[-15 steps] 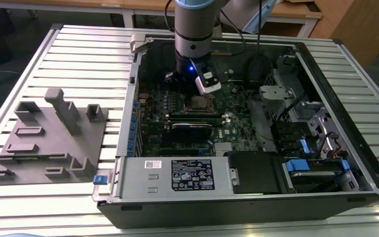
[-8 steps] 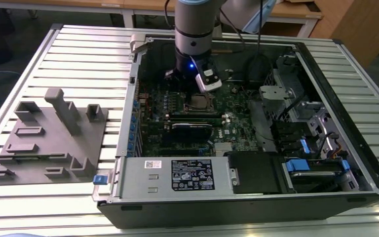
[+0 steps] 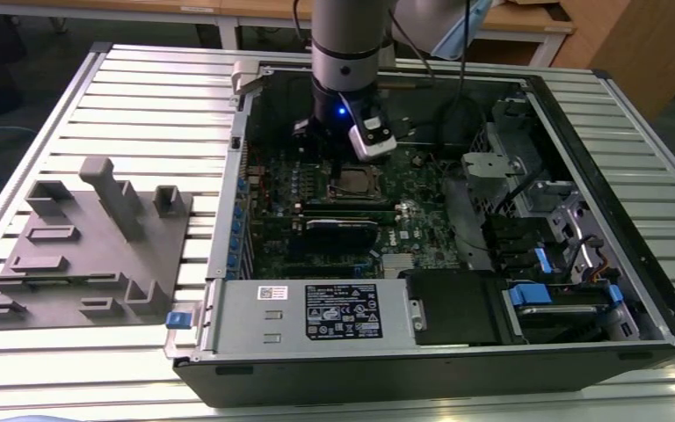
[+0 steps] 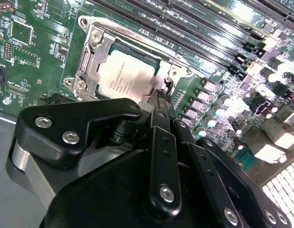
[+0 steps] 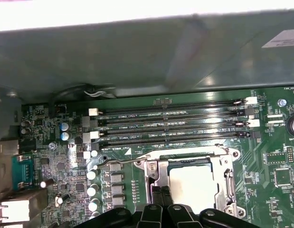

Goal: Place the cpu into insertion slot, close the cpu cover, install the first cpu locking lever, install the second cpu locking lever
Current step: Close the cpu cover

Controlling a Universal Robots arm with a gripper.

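Tool [image 4: 162, 100], closed on nothing, sits at the cover's [image 4: 88, 61] edge over the seated chip [image 4: 125, 78]. The stiff, springy wire lever [image 5: 125, 161] looks best pushed at its end.

A black rectangular label [image 3: 341, 311] with white print and small symbols lies mid-way along the silver metal power-supply box [image 3: 243, 327], at the edge of the black computer case [image 3: 431, 380] nearest the exterior camera. A small white sticker [image 3: 273, 292] sits at the box's corner beside it. Faint grey print crosses the silvery-grey metal top of the small flat square cpu [image 4: 123, 78], and fine white lettering [image 5: 128, 116] runs along the long black memory slots [image 5: 184, 128] on the green motherboard [image 5: 52, 156]; none is clear enough to spell out.
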